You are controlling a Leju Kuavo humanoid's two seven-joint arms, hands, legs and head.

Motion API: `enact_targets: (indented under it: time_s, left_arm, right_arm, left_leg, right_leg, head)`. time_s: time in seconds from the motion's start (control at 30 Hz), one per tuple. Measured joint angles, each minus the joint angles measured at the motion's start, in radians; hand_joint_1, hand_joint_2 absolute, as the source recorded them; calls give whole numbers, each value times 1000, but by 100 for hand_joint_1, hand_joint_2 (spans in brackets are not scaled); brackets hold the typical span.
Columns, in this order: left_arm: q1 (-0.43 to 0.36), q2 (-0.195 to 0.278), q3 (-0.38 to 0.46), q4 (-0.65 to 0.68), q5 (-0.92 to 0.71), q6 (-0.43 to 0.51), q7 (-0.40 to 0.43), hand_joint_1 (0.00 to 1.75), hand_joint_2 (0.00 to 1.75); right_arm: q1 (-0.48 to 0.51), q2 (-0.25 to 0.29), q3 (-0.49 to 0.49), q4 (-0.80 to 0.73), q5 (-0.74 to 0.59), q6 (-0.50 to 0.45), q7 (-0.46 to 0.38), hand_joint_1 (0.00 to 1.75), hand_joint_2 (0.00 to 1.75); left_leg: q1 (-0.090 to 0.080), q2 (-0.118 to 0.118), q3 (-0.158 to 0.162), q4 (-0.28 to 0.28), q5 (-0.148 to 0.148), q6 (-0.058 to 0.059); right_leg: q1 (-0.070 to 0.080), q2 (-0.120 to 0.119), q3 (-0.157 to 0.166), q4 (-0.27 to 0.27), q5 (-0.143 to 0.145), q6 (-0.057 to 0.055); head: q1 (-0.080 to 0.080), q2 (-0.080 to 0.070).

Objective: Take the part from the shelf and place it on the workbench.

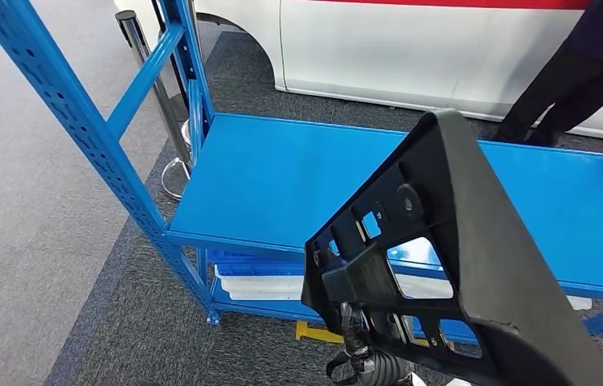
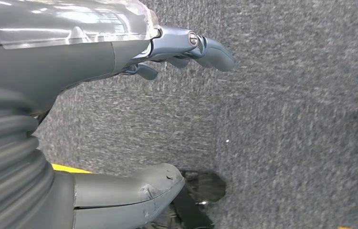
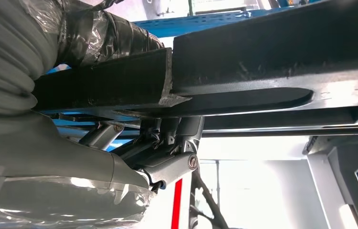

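A large black plastic part (image 1: 459,265) with ribs and cut-outs stands tilted in the lower right of the head view, in front of the blue shelf (image 1: 282,177). My right hand (image 1: 371,362) grips its lower end from below. In the right wrist view the fingers (image 3: 167,143) wrap the underside of the black part (image 3: 263,52). The shelf's top board is bare. My left hand (image 2: 96,57) hangs over grey carpet, thumb and fingers apart, holding nothing.
A white car body (image 1: 411,48) stands behind the shelf, and a person's dark legs (image 1: 564,88) are at the back right. A chrome post (image 1: 162,104) stands by the shelf's left upright. A white tray (image 1: 258,285) lies on the lower board.
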Motion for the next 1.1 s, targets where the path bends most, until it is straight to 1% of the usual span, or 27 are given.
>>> enact_targets:
  time_s: [0.03,0.07,0.1,0.17,0.2,0.23,0.3,0.33,0.37,0.4,0.47,0.5,0.53,0.57,0.6,0.63,0.67,0.7,0.77,0.83,0.87,0.9,0.97,1.0,1.03,1.07,1.1]
  left_arm:
    - [0,0,1,0,-1,1,0,0,175]
    - [0,-1,1,0,-1,1,0,0,175]
    - [0,-2,2,0,-2,2,0,0,175]
    - [1,-4,3,0,-2,5,0,0,175]
    - [1,-6,3,0,-2,6,0,0,175]
    - [2,-7,4,1,-2,7,0,0,175]
    - [1,-9,5,1,-2,9,0,0,175]
    - [1,-9,6,1,-2,9,0,0,175]
    - [1,-10,8,1,-2,9,0,0,175]
    - [2,-9,9,1,-2,10,0,0,175]
    - [4,-9,10,2,-2,10,0,0,175]
    - [5,-9,10,2,-2,10,1,0,175]
    - [5,-9,10,2,-3,10,1,0,175]
    - [4,-9,11,2,-3,10,1,0,175]
    - [3,-9,11,2,-3,10,1,0,175]
    - [2,-8,12,2,-3,10,1,0,175]
    - [1,-8,13,2,-3,9,1,0,175]
    - [2,-9,15,2,-3,9,1,0,175]
    - [3,-9,19,2,-1,6,-1,0,175]
    - [3,-10,23,2,2,4,-1,0,175]
    - [3,-11,25,2,5,4,-1,0,175]
    - [3,-11,27,3,7,4,0,0,175]
    - [7,-12,35,3,15,5,1,0,175]
    - [9,-12,40,3,18,6,1,0,175]
    - [11,-12,45,3,22,6,1,0,175]
    - [11,-12,49,3,24,7,1,0,175]
    - [11,-12,53,3,26,6,1,0,175]
  right_arm:
    - [5,0,-1,0,-10,3,-4,175,175]
    - [11,0,-3,0,-23,7,-8,175,175]
    - [16,0,-6,0,-36,12,-12,175,175]
    - [24,0,-13,0,-57,19,-19,175,175]
    - [27,0,-16,0,-64,21,-22,175,175]
    - [29,0,-19,0,-68,21,-25,175,175]
    - [35,0,-23,0,-71,21,-28,175,175]
    - [38,0,-24,0,-71,22,-29,175,175]
    - [40,0,-25,0,-72,22,-29,175,175]
    - [41,1,-25,0,-72,22,-29,175,175]
    - [43,2,-25,0,-72,22,-29,175,175]
    - [43,2,-25,0,-72,21,-30,175,175]
    - [45,2,-26,0,-70,19,-32,175,175]
    - [49,2,-27,0,-64,14,-35,175,175]
    - [54,2,-29,1,-55,6,-39,175,175]
    - [60,2,-33,1,-45,-3,-43,175,175]
    - [65,2,-37,1,-35,-13,-47,175,175]
    - [71,3,-41,1,-27,-20,-49,175,175]
    - [82,4,-48,1,-18,-32,-50,175,175]
    - [99,5,-58,0,-12,-44,-51,175,175]
    - [109,5,-65,-1,-7,-53,-51,175,175]
    - [118,6,-73,-3,3,-65,-51,175,175]
    - [135,10,-93,-6,37,-102,-52,175,175]
    - [145,13,-106,-7,52,-119,-52,175,175]
    - [157,18,-119,-7,63,-132,-52,175,175]
    - [169,22,-134,-7,69,-139,-52,175,175]
    - [181,27,-149,-7,71,-142,-52,175,175]
  left_leg:
    - [-3,8,-7,1,4,1]
    - [-5,15,-13,2,9,1]
    - [-7,22,-19,3,13,0]
    - [-11,37,-25,5,21,-5]
    - [-12,44,-24,5,25,-9]
    - [-12,51,-23,5,30,-13]
    - [-11,68,-21,1,40,-26]
    - [-10,65,-24,4,35,-33]
    - [-9,51,-29,17,14,-41]
    - [-8,29,-40,49,-25,-47]
    - [-4,-14,-66,160,-127,-56]
    - [-2,-23,-73,214,-160,-59]
    - [0,-26,-70,247,-169,-61]
    - [2,-28,-51,249,-155,-62]
    - [4,-32,-18,217,-128,-62]
    - [6,-44,28,158,-102,-61]
    - [7,-67,78,88,-92,-58]
    - [8,-88,116,30,-92,-55]
    - [5,-109,145,-28,-107,-47]
    - [6,-87,139,-34,-100,-34]
    - [6,-74,137,-36,-94,-25]
    - [8,-60,133,-39,-88,-16]
    - [6,-30,124,-39,-81,-7]
    - [4,-14,120,-38,-79,-6]
    - [4,2,117,-37,-77,-6]
    - [3,16,114,-36,-77,-6]
    - [3,29,113,-34,-77,-7]
  right_leg:
    - [0,-1,1,21,-5,0]
    - [1,-3,22,4,10,-1]
    - [2,-11,64,-52,36,-5]
    - [10,-52,161,-195,76,-19]
    - [17,-70,190,-244,87,-26]
    - [22,-81,201,-266,89,-31]
    - [26,-67,192,-275,104,-41]
    - [23,-58,186,-279,114,-47]
    - [19,-47,176,-283,127,-54]
    - [15,-38,165,-287,140,-60]
    - [12,-16,136,-286,163,-67]
    - [12,-4,121,-283,173,-67]
    - [12,8,105,-280,183,-66]
    - [11,19,89,-275,192,-63]
    - [9,31,73,-269,199,-59]
    - [7,42,59,-262,205,-54]
    - [7,53,46,-254,210,-48]
    - [6,62,35,-248,215,-42]
    - [7,81,22,-241,228,-29]
    - [5,91,17,-240,238,-15]
    - [5,78,10,-229,228,-10]
    - [4,57,-3,-199,204,-5]
    - [3,14,-49,-81,126,4]
    - [1,6,-71,-17,94,8]
    - [0,2,-80,25,77,11]
    - [0,-1,-72,32,79,12]
    - [0,-7,-42,-3,98,11]
  head:
    - [0,0]
    - [0,0]
    - [0,0]
    - [-1,0]
    - [-1,0]
    - [0,0]
    - [0,0]
    - [1,0]
    - [0,0]
    - [0,0]
    - [0,0]
    - [0,0]
    - [0,0]
    - [0,0]
    - [0,0]
    - [0,0]
    - [0,0]
    - [0,0]
    - [0,0]
    - [-1,0]
    - [0,0]
    - [0,0]
    - [0,0]
    - [0,0]
    - [0,0]
    - [0,0]
    - [0,0]
